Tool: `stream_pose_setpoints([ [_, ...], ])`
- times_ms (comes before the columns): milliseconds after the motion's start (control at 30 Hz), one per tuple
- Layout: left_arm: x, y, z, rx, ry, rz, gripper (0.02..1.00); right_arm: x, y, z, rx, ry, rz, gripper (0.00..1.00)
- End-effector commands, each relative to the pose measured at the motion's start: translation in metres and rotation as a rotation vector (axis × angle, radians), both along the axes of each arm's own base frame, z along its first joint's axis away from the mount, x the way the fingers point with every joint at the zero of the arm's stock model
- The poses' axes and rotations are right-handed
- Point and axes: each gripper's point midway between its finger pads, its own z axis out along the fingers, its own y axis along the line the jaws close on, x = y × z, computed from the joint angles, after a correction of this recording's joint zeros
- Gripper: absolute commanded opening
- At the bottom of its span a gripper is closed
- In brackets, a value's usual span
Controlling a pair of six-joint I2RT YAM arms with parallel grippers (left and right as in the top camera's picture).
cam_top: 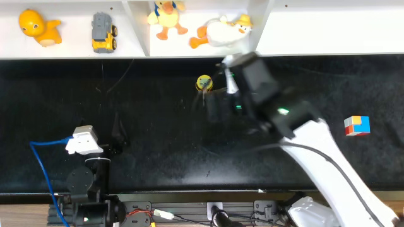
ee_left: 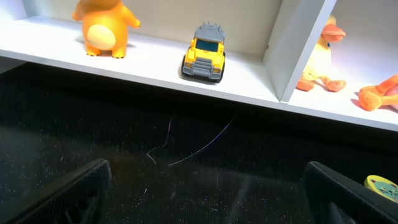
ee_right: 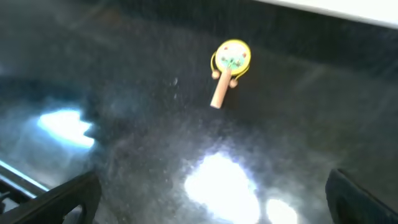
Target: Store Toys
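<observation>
- right tool (ee_right: 210, 183) is up over the black desk (cam_top: 158, 145), fingers spread wide with nothing between them
- the little yellow rattle drum (ee_right: 231, 59) lies flat on the desk a bit ahead of that tool, wooden handle pointing back toward it, not touching either finger
- the colour-block cube (cam_top: 356, 125) sits on the desk well off to the right tool's right, nowhere near it
- left tool (ee_left: 205, 186) hangs low near its own base, fingers also wide apart and holding nothing; the rattle drum is off to its right, well apart
- straight ahead of the left tool is the white shelf (ee_left: 249, 87): orange dinosaur (ee_left: 104, 28) and yellow truck (ee_left: 204, 53) share one compartment, plush duck (ee_left: 320, 59) is in the next one past the divider
- a white plush bird (cam_top: 222, 31) lies on its side in that same compartment, just beyond the right tool
</observation>
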Motion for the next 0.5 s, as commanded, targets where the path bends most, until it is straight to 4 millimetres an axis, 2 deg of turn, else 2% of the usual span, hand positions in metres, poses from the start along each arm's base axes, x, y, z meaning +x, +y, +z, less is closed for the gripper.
stream_pose_setpoints([
  [33, 0.000, 0.000, 0.001, -0.006, -0.009, 0.004, 0.998, 0.009, 0.010, -0.022, -0.025, 0.066, -0.174, 0.996],
  [233, 0.000, 0.000, 0.001, -0.006, -0.009, 0.004, 0.998, 0.017, 0.020, -0.065, -0.058, 0.191, -0.291, 0.996],
  [500, 0.000, 0.000, 0.001, -0.006, -0.009, 0.004, 0.998, 0.044, 0.040, -0.095, -0.048, 0.170, -0.278, 0.998],
])
